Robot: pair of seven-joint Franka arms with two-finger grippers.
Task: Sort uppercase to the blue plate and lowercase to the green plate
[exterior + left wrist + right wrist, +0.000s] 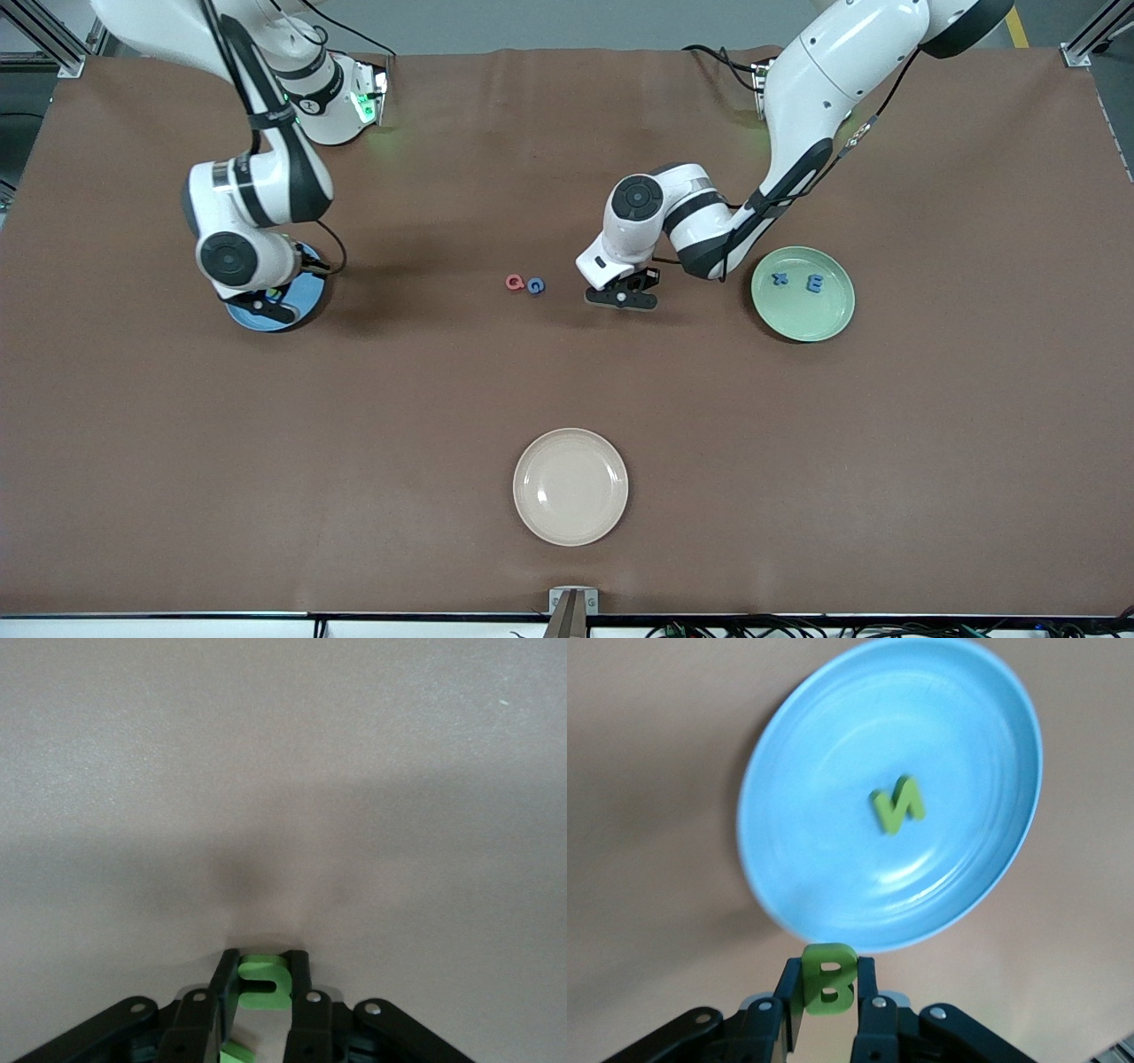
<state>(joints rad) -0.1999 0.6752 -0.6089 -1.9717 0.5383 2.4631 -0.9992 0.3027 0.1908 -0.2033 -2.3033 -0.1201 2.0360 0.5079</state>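
Observation:
My left gripper is down at the table between the blue G and the green plate. In the left wrist view my left gripper is shut on a green lowercase letter, a u by its shape. A second green scrap shows lower between the fingers. The red Q lies beside the G. A blue x and a blue E lie in the green plate. My right gripper hangs over the blue plate, and my right gripper is shut on the green B. The green N lies in the blue plate.
A cream plate stands near the table's front edge, nearer to the front camera than the Q and G. Brown cloth covers the whole table.

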